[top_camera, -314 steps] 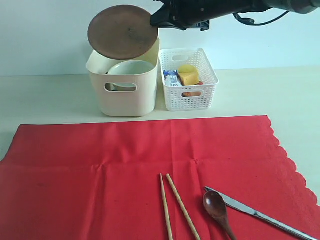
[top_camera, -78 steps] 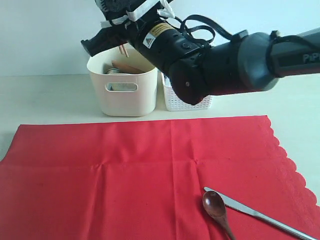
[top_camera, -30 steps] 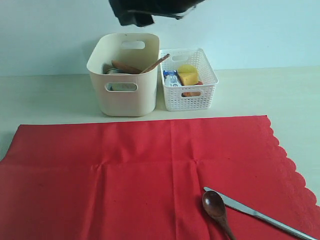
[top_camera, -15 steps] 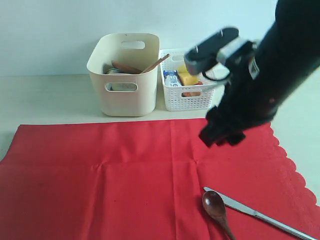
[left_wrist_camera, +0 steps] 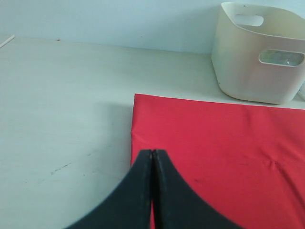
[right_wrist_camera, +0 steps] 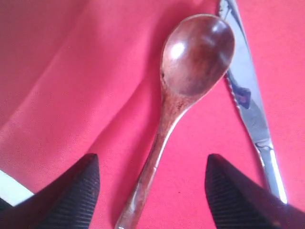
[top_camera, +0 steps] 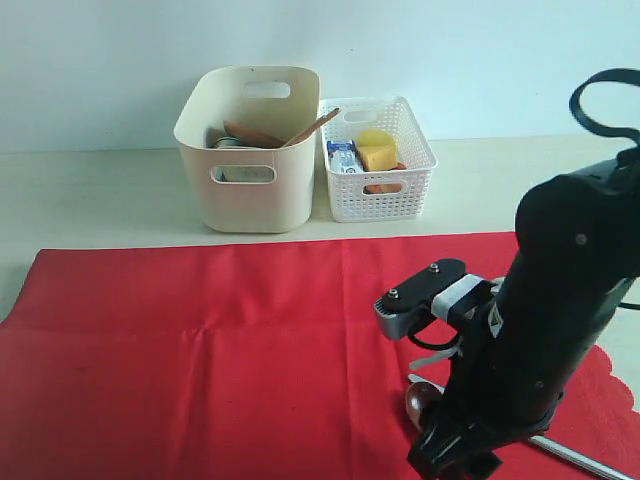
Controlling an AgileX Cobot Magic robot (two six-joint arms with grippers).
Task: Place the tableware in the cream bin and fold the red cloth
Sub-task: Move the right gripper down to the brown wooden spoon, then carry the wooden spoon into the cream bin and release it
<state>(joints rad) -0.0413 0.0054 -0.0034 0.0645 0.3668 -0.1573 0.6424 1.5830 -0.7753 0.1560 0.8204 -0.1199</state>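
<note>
While my right fingers [right_wrist_camera: 66, 191] stood wide apart just above the red cloth [top_camera: 200, 340], the dark wooden spoon [right_wrist_camera: 195, 57] lay between them. Its handle ran down the gap and its bowl lay just beyond the tips. Outside the gap lay the silver knife [right_wrist_camera: 248, 100], close against the spoon's bowl; whether they touched I could not tell. That made one spoon and one knife on the cloth, with nothing covering either.

My left fingers [left_wrist_camera: 153, 167] were pressed together, holding nothing, over the cloth's edge with a corner of it just ahead. Well beyond both hands stood two containers side by side. One was the cream bin [top_camera: 250, 210], with chopsticks [top_camera: 312, 126] leaning over its rim; the other was a white lattice basket [top_camera: 380, 205] holding food. Everything sat on a pale bench [top_camera: 100, 190] against a plain light wall [top_camera: 450, 50].
</note>
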